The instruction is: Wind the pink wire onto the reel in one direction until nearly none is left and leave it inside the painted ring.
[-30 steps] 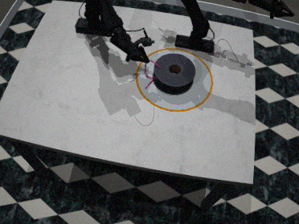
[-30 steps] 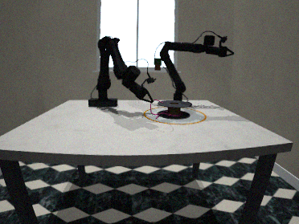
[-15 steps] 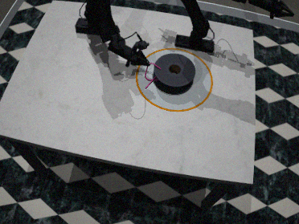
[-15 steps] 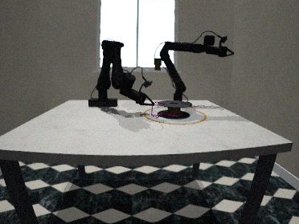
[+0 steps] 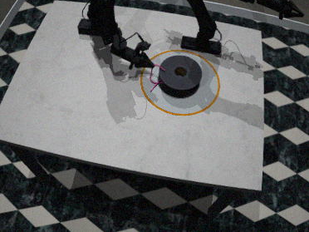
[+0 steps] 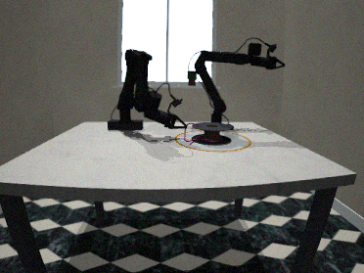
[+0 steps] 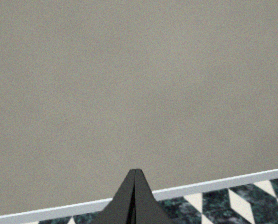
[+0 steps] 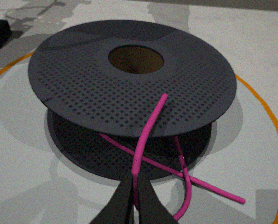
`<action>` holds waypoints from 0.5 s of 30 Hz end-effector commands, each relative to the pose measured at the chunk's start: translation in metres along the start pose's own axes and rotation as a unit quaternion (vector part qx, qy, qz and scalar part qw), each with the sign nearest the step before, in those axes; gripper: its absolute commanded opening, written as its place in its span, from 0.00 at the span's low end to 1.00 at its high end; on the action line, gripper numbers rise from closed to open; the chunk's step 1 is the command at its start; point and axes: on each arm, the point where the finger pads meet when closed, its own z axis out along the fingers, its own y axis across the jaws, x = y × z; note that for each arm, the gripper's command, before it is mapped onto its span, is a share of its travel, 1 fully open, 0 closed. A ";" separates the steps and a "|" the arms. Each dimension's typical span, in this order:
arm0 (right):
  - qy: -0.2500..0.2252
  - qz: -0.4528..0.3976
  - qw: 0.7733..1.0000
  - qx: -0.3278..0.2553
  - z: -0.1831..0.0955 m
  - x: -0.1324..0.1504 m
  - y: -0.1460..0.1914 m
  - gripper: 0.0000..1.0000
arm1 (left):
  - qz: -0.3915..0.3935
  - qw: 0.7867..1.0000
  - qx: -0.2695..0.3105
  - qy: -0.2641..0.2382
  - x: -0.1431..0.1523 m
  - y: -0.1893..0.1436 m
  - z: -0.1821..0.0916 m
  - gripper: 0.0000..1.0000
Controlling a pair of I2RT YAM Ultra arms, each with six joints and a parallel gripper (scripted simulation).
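The dark reel lies flat on one flange, inside the orange painted ring. The pink wire comes out between the flanges. One loose end rises over the upper flange; the other sticks out low, past the lower flange. How the wire lies around the core is mostly hidden. My right gripper is shut on the wire beside the reel, a short way below the raised end. My left gripper is shut and empty, high and away from the reel.
The white table carries both arm bases at its back edge. The left arm's base stands close behind the ring. The right arm's base stands farther off to the side. The left wrist view shows only wall and floor.
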 end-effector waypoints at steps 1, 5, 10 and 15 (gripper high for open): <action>-0.006 0.007 1.000 -0.003 -0.003 0.004 0.003 0.00 | -0.005 1.000 0.001 -0.030 -0.021 0.002 -0.007 0.00; -0.006 0.007 1.000 -0.003 -0.003 0.008 0.005 0.00 | -0.005 1.000 0.001 -0.030 -0.021 0.002 -0.007 0.00; -0.006 0.007 1.000 -0.003 -0.004 0.010 0.006 0.00 | -0.005 1.000 0.001 -0.030 -0.021 0.002 -0.007 0.00; -0.006 0.007 1.000 -0.003 -0.003 0.012 0.005 0.00 | -0.005 1.000 0.001 -0.030 -0.021 0.002 -0.007 0.00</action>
